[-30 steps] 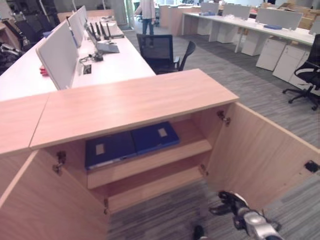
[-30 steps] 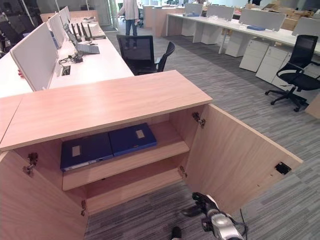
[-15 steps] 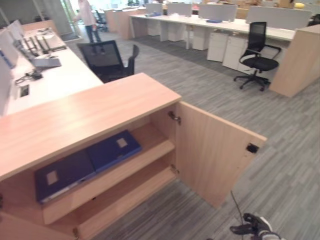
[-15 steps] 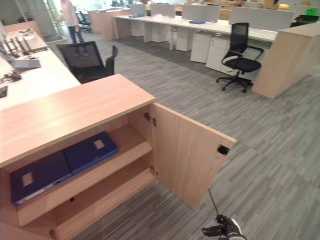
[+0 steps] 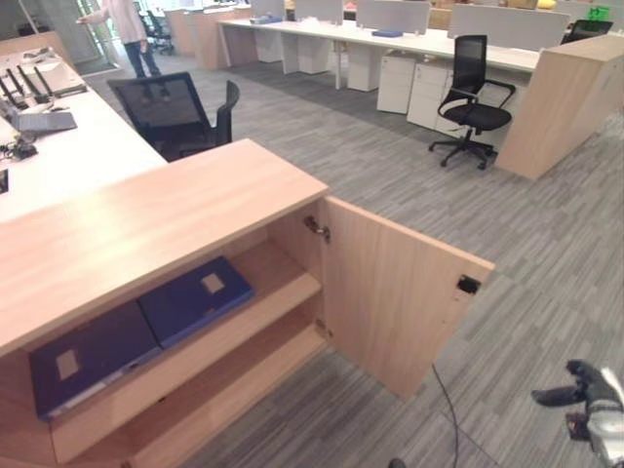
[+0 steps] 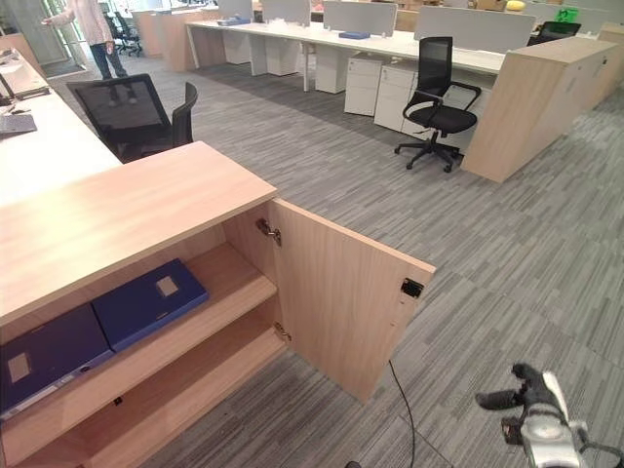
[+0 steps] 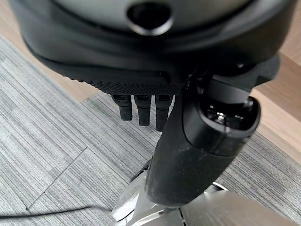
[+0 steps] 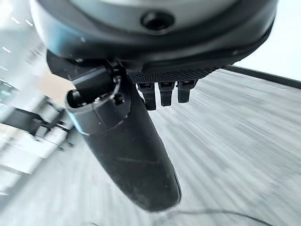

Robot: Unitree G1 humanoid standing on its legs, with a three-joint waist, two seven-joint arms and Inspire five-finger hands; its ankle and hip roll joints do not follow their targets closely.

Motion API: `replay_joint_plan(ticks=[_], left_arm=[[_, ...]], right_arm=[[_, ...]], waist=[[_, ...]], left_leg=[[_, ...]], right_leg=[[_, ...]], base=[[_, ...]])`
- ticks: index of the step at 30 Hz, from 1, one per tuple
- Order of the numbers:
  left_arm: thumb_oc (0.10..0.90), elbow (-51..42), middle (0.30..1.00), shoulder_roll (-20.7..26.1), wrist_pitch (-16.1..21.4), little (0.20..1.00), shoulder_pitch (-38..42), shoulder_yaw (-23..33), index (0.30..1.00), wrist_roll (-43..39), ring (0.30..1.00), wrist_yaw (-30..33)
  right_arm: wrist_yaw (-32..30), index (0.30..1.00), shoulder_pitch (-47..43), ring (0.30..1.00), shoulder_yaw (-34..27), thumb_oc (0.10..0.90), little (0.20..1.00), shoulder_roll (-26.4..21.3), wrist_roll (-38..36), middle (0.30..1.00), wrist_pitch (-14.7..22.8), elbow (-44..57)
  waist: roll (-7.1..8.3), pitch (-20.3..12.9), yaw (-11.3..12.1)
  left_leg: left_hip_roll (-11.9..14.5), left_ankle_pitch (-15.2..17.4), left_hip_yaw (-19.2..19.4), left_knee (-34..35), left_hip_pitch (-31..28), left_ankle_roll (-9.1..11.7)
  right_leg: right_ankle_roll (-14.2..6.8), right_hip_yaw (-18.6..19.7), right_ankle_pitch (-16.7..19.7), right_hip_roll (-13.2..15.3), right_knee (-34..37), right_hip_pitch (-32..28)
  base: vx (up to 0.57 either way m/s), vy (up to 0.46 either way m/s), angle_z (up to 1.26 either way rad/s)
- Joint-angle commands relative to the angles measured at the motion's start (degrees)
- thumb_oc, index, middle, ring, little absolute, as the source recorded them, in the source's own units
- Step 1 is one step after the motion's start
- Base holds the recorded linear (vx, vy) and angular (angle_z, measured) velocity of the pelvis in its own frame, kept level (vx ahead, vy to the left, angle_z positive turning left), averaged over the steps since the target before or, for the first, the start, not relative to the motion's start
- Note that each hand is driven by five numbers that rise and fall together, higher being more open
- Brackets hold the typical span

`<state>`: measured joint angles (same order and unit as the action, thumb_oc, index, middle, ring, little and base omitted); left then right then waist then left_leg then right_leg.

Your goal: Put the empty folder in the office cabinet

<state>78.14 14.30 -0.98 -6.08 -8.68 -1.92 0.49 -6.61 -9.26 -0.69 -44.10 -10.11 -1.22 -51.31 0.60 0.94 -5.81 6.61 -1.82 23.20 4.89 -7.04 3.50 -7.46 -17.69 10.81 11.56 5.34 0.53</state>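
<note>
The wooden office cabinet [image 5: 146, 224] stands with its right door [image 5: 400, 292] swung wide. On its upper shelf two dark blue folders lie flat side by side, one [image 5: 190, 297] to the right of the other [image 5: 83, 356]. My right hand [image 5: 585, 388] hangs low over the carpet, to the right of the door and well apart from it, holding nothing. Its fingers [image 8: 164, 93] point straight out in the right wrist view. My left hand [image 7: 141, 110] hangs over the carpet close to the cabinet's wood, fingers straight and empty.
A black mesh chair [image 5: 175, 112] stands just behind the cabinet. Another black chair [image 5: 473, 97] and a wooden partition [image 5: 565, 93] are at the far right. A person [image 5: 127, 29] walks at the back. Grey carpet [image 5: 546, 244] spreads to the right of the door.
The camera has swung to the right, so the cabinet sits further left in the picture. My right hand now shows further right, away from the door. The folders lie as before.
</note>
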Motion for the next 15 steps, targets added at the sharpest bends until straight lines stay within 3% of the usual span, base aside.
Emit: replay_joint_plan(ticks=[1,9,15], left_arm=[[0.8,0.81,0.9,-0.99,1.31,0.9,4.2,1.96,0.9,-0.5,0.9,-0.76],[0.8,1.32,0.9,-0.64,1.01,0.9,3.45,1.89,0.9,-1.79,0.9,-0.53],[0.8,0.68,0.9,-0.55,0.98,0.9,3.56,1.63,0.9,-2.99,0.9,-0.62]], right_arm=[[-2.01,0.9,-9.45,0.9,2.33,0.8,0.9,-2.77,0.04,0.9,5.81,2.43],[-0.55,0.9,-21.18,0.9,11.67,0.8,0.9,0.73,-2.33,0.9,6.98,4.17],[1.31,0.9,-24.18,0.9,15.06,0.8,0.9,4.47,-6.51,0.9,7.8,6.19]], waist=[[2.53,0.01,1.44],[2.01,-0.23,3.91],[2.11,-0.41,4.77]], left_leg=[[-0.98,4.2,-4.1,-0.54,-1.63,0.06],[-0.72,3.59,-5.43,-0.27,-1.36,0.57],[-0.5,3.38,-5.76,-0.14,-1.27,0.94]], right_leg=[[-2.2,1.38,-3.57,-1.13,-1.61,0.98],[-1.56,0.32,-4.58,-1.7,-1.15,-0.43],[-1.15,-0.24,-5.15,-2.22,-0.86,-0.93]], base=[[0.04,-0.023,0.01],[0.02,-0.015,0.09],[0.01,-0.003,0.05]])
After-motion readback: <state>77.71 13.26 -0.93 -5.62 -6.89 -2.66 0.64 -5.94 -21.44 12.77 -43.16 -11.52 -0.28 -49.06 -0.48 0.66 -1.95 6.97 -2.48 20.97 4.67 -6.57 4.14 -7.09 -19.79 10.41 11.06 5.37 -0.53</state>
